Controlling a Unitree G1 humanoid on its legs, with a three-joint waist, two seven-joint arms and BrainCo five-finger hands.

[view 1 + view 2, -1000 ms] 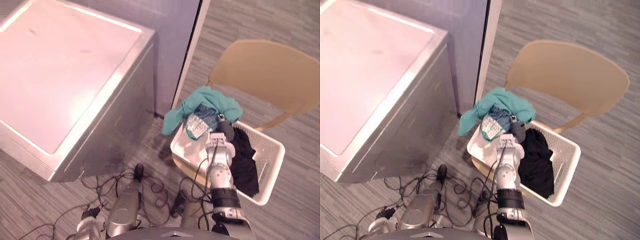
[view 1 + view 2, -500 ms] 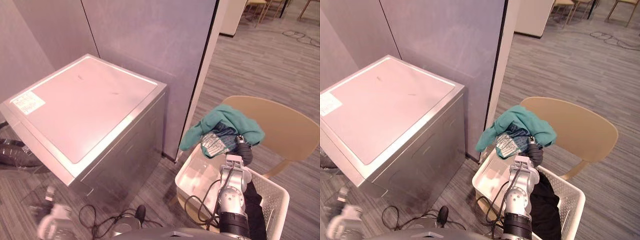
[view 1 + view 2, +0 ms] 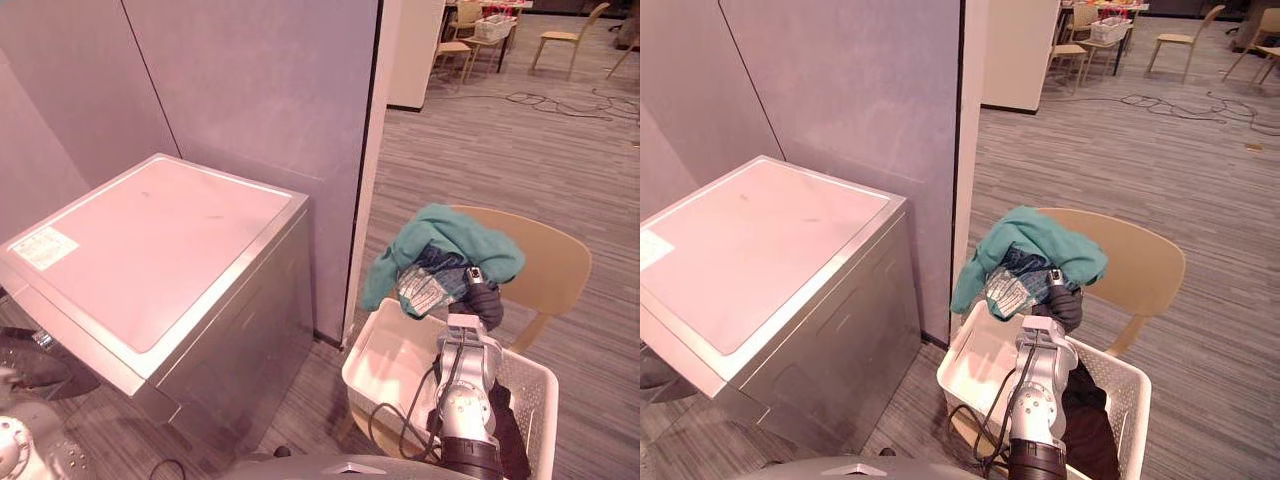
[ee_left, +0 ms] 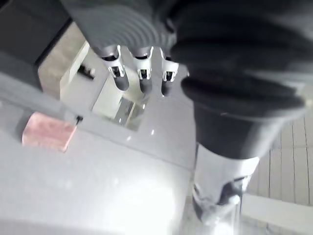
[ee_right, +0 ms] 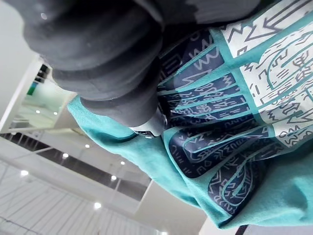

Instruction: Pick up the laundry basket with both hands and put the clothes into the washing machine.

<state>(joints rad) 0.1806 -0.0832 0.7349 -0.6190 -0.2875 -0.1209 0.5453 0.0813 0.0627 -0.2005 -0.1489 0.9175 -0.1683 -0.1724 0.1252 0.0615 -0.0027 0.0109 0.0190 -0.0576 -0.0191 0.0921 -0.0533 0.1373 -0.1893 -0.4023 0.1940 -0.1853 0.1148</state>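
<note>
- Washing machine (image 3: pixel 150 270), silver and with its top lid closed, is seen at the left of the left eye view, in front of a purple wall panel (image 3: pixel 250 90). At the lower right a white laundry basket (image 3: pixel 385 365) is placed against the back of a tan chair (image 3: pixel 550 265), near the machine but apart from it. The right hand (image 3: pixel 486 305) is found above the far rim of the basket, and a teal garment (image 3: pixel 445 230) is draped over it, clear of the basket. This hand is clamped on the garment.
- In the right eye view, black clothing (image 3: pixel 1085 435) is seen inside the basket, on the right side, just beside the right forearm. The left side of the basket is seen down to its white bottom. Far behind, more chairs (image 3: pixel 1180 40) are standing on the grey striped floor (image 3: pixel 1200 170).
- In the left wrist view, the left hand (image 4: pixel 143 73) is shown with its fingers loosely extended side by side, and nothing is held in them. Past them the grey wall and ceiling of the room are seen, with a pinkish thing (image 4: pixel 46 137) on them.
- In the right wrist view, the dark cover of the right hand is pressed into the teal garment, on which a navy and white pattern is printed.
</note>
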